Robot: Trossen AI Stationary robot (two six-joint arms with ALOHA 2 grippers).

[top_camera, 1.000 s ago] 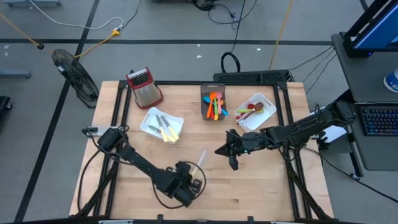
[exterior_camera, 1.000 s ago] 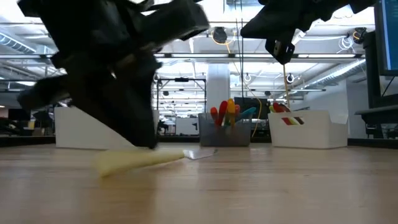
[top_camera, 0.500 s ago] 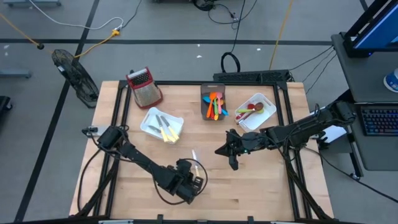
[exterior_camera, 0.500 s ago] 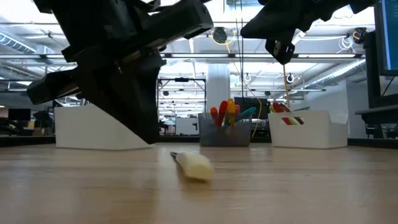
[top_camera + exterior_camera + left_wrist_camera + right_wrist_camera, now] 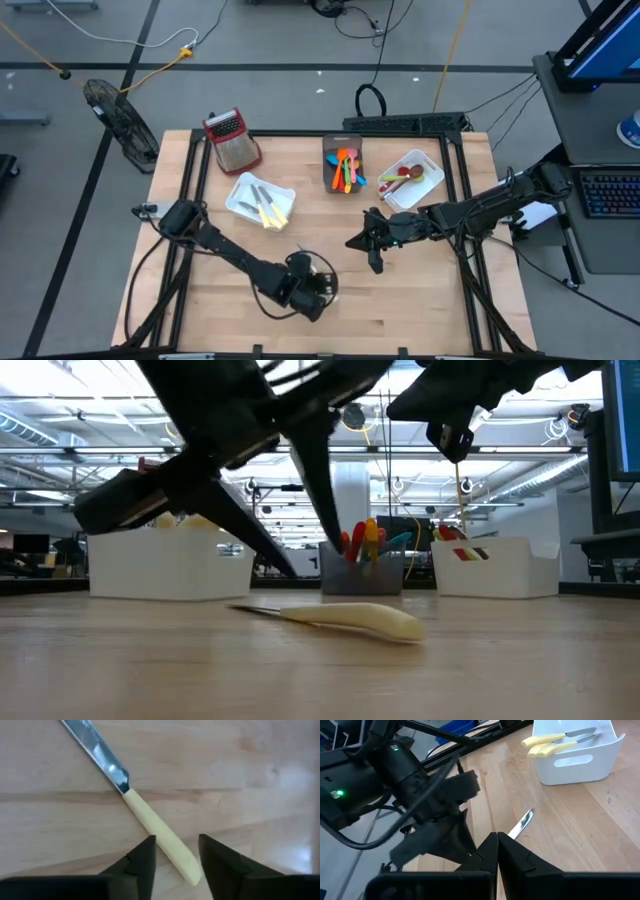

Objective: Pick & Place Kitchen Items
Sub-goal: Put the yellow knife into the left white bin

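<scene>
A cream-handled table knife [image 5: 150, 817] lies flat on the wooden table, also showing in the low view [image 5: 340, 620]. My left gripper [image 5: 176, 840] is open just above it, one finger on each side of the handle's free end, and does not touch it. In the high view my left gripper [image 5: 315, 285] hides most of the knife. My right gripper [image 5: 375, 250] is shut and empty, raised above the table's middle, and shows high up in the low view [image 5: 450, 440].
A white bin [image 5: 260, 200] with cream-handled cutlery stands at the left. A grey bin [image 5: 343, 165] of coloured plastic utensils and a white bin [image 5: 412, 178] with red and wooden spoons stand at the back. A red-topped grater [image 5: 232, 140] stands far left.
My left gripper has gone a little toward the table's right edge and turned about over the knife. The knife has spun flat on the table: its handle end swung from the left, past the near side, to the right. My right arm has kept still.
</scene>
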